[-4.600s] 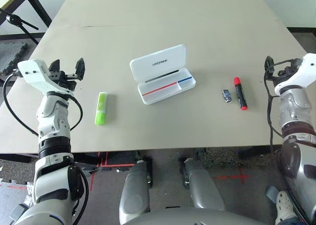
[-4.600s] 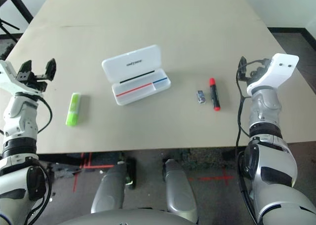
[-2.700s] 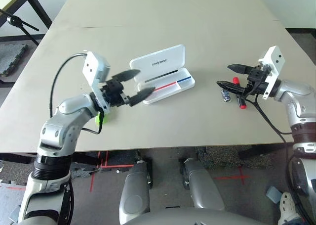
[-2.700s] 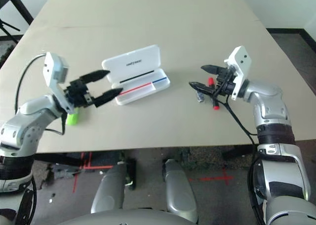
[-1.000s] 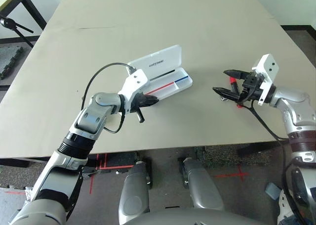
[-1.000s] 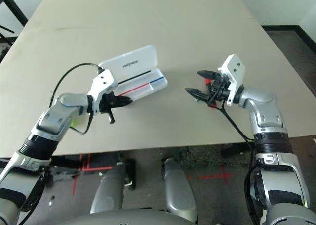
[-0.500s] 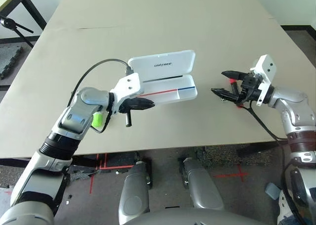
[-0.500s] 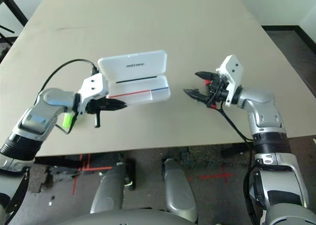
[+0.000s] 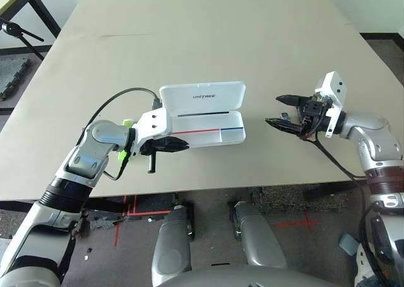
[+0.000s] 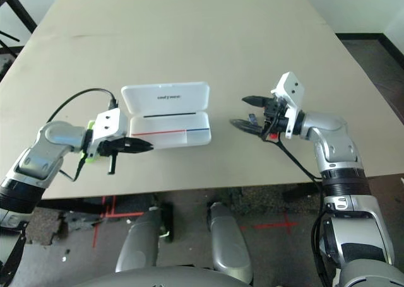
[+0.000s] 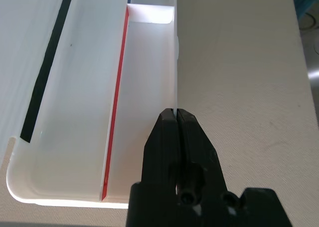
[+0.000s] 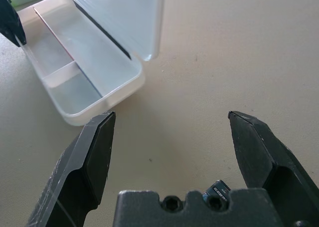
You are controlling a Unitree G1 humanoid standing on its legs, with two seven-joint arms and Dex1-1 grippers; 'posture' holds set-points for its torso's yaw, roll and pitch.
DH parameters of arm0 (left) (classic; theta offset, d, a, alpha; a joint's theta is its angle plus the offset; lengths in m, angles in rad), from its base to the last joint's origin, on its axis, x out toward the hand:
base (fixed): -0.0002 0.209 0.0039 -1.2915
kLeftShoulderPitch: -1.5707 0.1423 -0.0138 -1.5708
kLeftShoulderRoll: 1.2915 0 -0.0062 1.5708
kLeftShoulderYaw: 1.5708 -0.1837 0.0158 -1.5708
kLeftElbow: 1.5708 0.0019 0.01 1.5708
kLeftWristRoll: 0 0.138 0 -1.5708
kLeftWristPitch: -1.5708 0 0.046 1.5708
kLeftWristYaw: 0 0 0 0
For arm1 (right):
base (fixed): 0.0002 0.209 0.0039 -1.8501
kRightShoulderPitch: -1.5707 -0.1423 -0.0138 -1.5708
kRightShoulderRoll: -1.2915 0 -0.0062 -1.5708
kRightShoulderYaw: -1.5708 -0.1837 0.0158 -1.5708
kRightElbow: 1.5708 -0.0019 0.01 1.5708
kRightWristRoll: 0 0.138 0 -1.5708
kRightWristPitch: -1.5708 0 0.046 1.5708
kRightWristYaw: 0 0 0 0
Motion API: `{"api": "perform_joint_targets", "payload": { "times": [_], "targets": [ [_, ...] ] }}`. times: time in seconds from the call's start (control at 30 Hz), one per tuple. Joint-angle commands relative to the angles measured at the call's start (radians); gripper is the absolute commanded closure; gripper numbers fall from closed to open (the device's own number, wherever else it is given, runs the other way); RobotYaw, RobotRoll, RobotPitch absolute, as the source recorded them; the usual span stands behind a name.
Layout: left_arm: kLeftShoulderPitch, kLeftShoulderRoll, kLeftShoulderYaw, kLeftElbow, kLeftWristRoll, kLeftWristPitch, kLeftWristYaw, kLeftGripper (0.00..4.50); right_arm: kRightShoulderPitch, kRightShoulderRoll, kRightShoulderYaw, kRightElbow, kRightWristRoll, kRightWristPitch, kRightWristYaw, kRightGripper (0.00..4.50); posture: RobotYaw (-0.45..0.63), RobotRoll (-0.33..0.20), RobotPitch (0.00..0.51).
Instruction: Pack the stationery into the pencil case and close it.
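I am reporting the left pincer [image 9: 187, 142] first: its fingers are pressing together, pinching the front wall of the pencil case [image 9: 208, 138] near the case's left end. The left arm [image 9: 101, 151] is reaching inward from the lower left, its wrist bending so the pincer is pointing rightward over the tabletop [image 9: 208, 47]. The right pincer [image 12: 172, 113] is standing spread, holding nothing between its fingers; the right arm [image 9: 372, 142] is extending forward, with its wrist turning that pincer toward the case.

The case is lying ahead of the left fingertips and extending to their right, and is sitting well apart from the right pincer. I am finding it open, its lid [image 9: 202, 98] leaning back on the far side and showing "UNITREE". It is showing white plastic with rounded corners, a red stripe [image 9: 196, 131], a shorter blue stripe [image 9: 232, 128] and a black strip [image 9: 204, 113] by the hinge. A small divider [image 11: 150, 14] is crossing the front compartment; the compartments are standing empty.

Farther out, the green highlighter [image 9: 122, 155] is lying left of the case, partly hiding behind the left wrist. The clip-like piece [image 9: 285, 117] is lying near the right pincer, and the marker [image 10: 273, 136] is showing only a bit of red beneath it.
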Motion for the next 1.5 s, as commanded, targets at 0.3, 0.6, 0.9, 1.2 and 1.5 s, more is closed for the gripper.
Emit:
{"api": "perform_joint_targets", "payload": {
  "times": [0.3,0.6,0.9,1.2,1.5],
  "targets": [
    [0.029,0.009,0.017,-0.029,-0.006,-0.004,0.008,0.66,-0.019,0.004,0.020,0.004,-0.001,-0.001,0.012,0.00,-0.10,0.000,0.189],
    [0.053,0.043,0.102,-0.185,-0.093,0.122,0.031,0.04,-0.025,0.006,-0.017,-0.040,0.049,0.049,-0.007,0.00,-0.12,0.000,0.194],
    [0.051,-0.002,0.155,-0.238,-0.113,0.218,0.157,0.04,-0.016,0.029,-0.158,-0.274,0.124,0.420,-0.401,0.00,-0.16,0.000,0.200],
    [0.013,-0.016,0.140,-0.188,-0.097,0.201,0.180,0.04,-0.023,0.002,-0.289,-0.345,0.146,0.763,-0.683,0.00,-0.19,0.000,0.202],
    [-0.002,-0.026,0.127,-0.169,-0.089,0.187,0.188,0.04,0.054,0.008,-0.240,-0.344,0.115,0.793,-0.719,0.00,-0.19,0.000,0.202]
  ]
}}
